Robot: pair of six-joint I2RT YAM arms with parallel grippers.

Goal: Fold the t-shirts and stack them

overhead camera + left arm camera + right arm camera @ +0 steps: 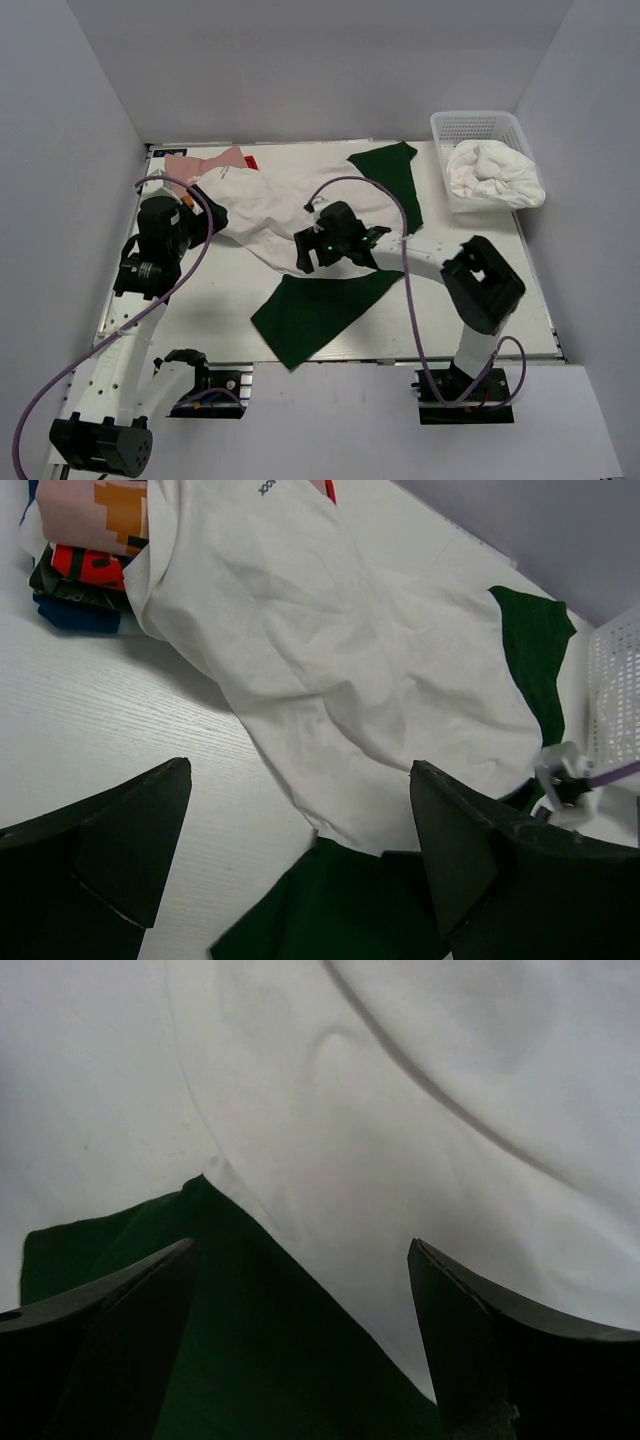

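Grey walls box in a white laminate table [480,310], and the off-white shirt [265,205] sprawls across the middle of it, wrinkled and skewed. Its near sleeve [320,310] lies flat toward the arms and its far sleeve [395,180] points at the mesh basket [480,125]. The right gripper [300,1250] hangs spread and empty right over the seam where dark green meets white. The left gripper [300,770] is spread too, holding nothing, back from the body panel.

Looks like a drag to the right, clear of the stack, comes next. Best bet is to pinch at the seam, since thin, limp jersey bunches easily, and drag it low. The folded stack [85,550] sits at the far left, partly under the shirt.
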